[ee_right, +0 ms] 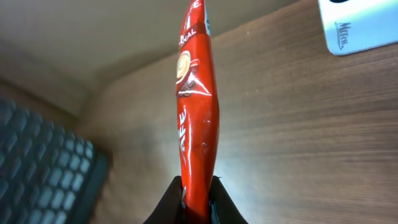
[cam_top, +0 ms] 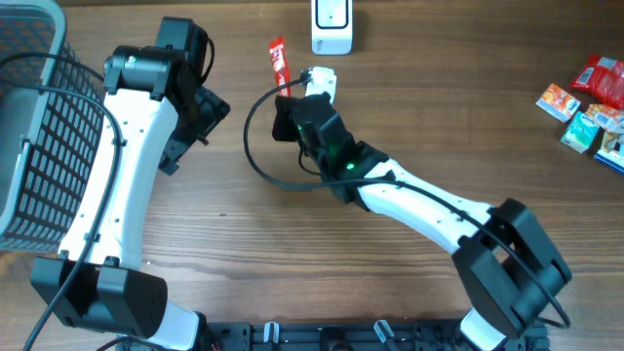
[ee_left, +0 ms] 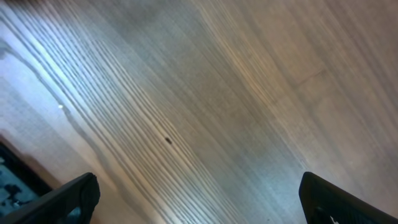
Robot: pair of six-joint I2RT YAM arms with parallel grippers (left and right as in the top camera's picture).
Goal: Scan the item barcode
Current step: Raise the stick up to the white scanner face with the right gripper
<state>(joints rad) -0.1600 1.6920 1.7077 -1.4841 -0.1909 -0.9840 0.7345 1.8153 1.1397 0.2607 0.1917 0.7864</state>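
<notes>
- slim red coffee sachet (ee_right: 198,112), glossy, seen edge-on, its lower end pinched in the right gripper (ee_right: 198,194).
- white barcode scanner (cam_top: 331,27) stands near the sachet, to its right.

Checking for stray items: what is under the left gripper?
Only bare wooden table shows under the open left gripper; spots its fingers cover are unseen.

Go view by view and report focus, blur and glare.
Overhead: sharp, evenly lit, no glare. Left wrist: table grain fairly clear, pale glare along the left, dark fingertips soft. Right wrist: red sachet fairly crisp in the right gripper, basket behind it blurred, scanner corner fairly sharp.
</notes>
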